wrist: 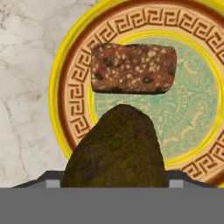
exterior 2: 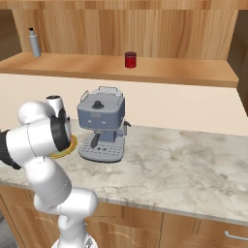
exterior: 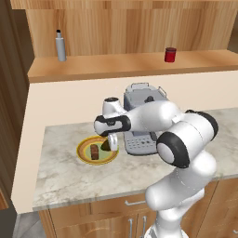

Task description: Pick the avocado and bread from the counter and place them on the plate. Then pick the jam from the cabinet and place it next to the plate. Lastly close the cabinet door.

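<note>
My gripper hangs just over the right part of the plate, shut on the dark green-brown avocado. In the hand view the avocado bulges up between the fingertips of the gripper, close above the plate's pale green centre. The brown bread lies flat on the plate just beyond it; from the left base view the bread sits near the plate's middle. The red jam jar stands on the cabinet shelf above the counter.
A grey coffee machine stands right of the plate, close beside my arm. A grey bottle is at the shelf's left end. In the right base view my arm covers most of the plate, and the counter stretches on to the right.
</note>
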You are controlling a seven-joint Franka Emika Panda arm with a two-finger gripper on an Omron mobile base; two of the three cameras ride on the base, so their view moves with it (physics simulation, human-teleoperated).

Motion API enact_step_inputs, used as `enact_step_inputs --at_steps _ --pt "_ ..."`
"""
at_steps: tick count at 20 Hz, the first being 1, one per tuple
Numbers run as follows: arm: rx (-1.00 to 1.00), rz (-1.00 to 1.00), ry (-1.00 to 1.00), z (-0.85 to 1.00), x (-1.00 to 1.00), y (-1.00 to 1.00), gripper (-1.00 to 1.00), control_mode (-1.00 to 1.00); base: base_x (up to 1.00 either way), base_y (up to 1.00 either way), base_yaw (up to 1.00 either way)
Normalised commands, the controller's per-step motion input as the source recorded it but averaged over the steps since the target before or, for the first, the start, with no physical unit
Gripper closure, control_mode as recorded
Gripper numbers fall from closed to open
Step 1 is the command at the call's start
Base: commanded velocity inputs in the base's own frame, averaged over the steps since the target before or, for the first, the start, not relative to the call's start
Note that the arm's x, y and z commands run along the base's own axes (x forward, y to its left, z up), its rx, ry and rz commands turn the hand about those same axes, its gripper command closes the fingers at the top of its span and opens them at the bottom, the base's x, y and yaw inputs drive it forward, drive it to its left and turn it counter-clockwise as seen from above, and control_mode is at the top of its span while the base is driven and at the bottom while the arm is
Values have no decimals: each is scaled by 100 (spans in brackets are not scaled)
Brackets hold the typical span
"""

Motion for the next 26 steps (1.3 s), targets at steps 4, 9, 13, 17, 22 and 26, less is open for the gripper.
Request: enact_step_inputs --at_steps 4,9,13,17,22,26 --pt "-2 0 3 -17 27 9 100 -100 0 0 0" --pt "-5 0 4 -21 25 18 100 -100 0 0 0" --pt "-4 0 1 -23 19 9 100 -100 0 0 0" --pt "-2 0 0 -18 19 0 100 -100 0 0 0" --pt "-1 0 -1 -3 8 0 -100 -100 0 0 0" --pt "0 0 -13 26 -7 0 -100 -100 0 0 0"
